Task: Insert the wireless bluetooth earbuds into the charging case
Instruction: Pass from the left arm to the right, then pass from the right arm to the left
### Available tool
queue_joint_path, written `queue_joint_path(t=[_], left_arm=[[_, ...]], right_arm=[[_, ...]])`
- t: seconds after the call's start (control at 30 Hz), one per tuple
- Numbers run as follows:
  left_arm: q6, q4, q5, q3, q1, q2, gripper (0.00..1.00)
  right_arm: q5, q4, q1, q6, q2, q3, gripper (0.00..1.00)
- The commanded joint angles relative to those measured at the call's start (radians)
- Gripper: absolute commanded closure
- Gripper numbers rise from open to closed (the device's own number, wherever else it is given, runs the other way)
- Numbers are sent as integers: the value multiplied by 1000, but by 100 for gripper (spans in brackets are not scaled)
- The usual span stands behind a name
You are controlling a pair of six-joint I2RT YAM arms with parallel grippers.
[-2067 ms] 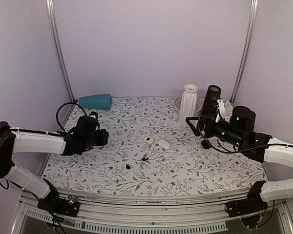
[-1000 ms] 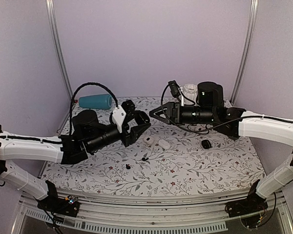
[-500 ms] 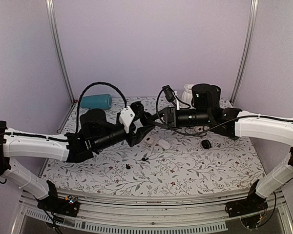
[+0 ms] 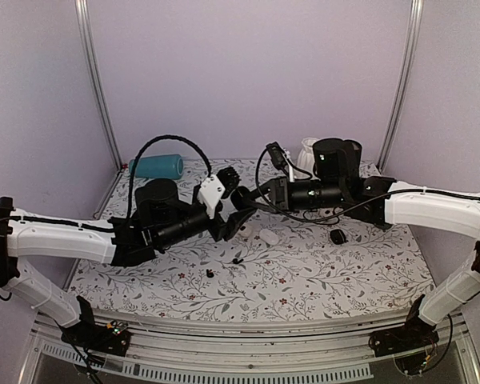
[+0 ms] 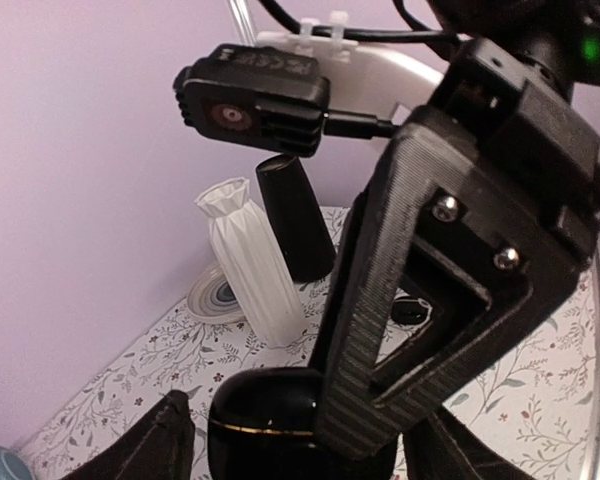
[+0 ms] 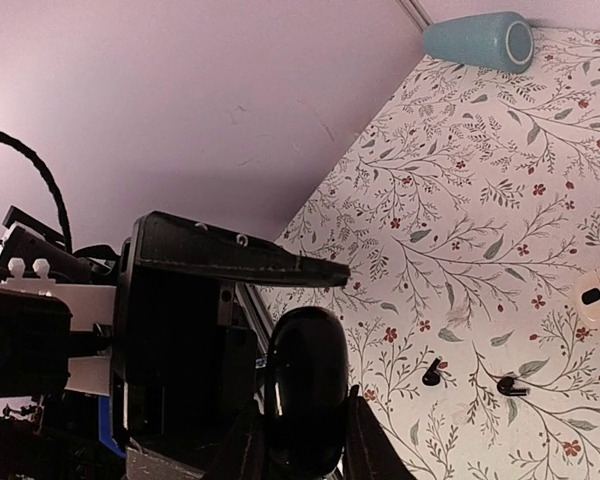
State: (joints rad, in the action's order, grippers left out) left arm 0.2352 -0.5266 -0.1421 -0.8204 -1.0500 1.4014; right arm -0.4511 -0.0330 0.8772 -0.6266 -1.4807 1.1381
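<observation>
"Arms first: how do they stand?"

"Both reach out over the table [image 4: 344, 280] with forearms near level. The hands meet tip to tip in the air, left of the white vase [image 5: 250, 265] and nearer the arm bases."

"And the case?"

"The case [image 6: 305, 385] is up there between them, off the table. The right hand [image 6: 305, 450] has its fingers closed on the case's two sides. The left hand [image 5: 310, 440] stands open around it, and a sliver of table shows between one finger and the case."

"Anything crowding them?"

"One ribbed, triangular finger [image 5: 380, 300] of the right hand crosses in front of the case in the left wrist view and hides half of it. One earbud [image 4: 238, 261] and the other earbud [image 4: 210, 274] lie on the table, well left of the vase and nearer the bases, apart from each other."

"What else is about?"

"A white oval pod [image 4: 269, 237] lies below the hands. A dark lump [image 4: 337, 236] sits in front of the vase. A dark tapered cup [image 5: 295, 215] stands just beside the vase, and a teal cup [image 4: 156, 166] lies on its side far left of the vase."

"Surfaces?"

"The case is glossy black and rounded, with a thin gold seam. The vase is pleated and matte, and the table has a floral print."
</observation>
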Motion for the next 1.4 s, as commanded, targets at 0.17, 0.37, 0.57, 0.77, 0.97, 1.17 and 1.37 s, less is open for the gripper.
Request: queue_joint_path(t=[0.17, 0.37, 0.57, 0.77, 0.97, 1.17, 1.37], left_arm=[[-76, 35, 73, -14, 0, -54, 15], [-178, 90, 275, -5, 53, -108, 14], [-312, 69, 413, 21, 128, -151, 14], [-513, -44, 650, 46, 227, -153, 17], [-571, -49, 811, -4, 248, -108, 24], [-598, -43, 930, -49, 249, -64, 35], [-610, -32, 975, -80, 251, -35, 47]], right_arm=[[69, 59, 5, 141, 46, 50, 97], [73, 80, 3, 239, 64, 61, 97], [20, 83, 2, 320, 88, 62, 97], [-45, 61, 2, 378, 111, 51, 97], [-102, 46, 3, 408, 122, 50, 97], [-158, 46, 3, 432, 129, 56, 97], [-215, 67, 5, 456, 121, 63, 97]])
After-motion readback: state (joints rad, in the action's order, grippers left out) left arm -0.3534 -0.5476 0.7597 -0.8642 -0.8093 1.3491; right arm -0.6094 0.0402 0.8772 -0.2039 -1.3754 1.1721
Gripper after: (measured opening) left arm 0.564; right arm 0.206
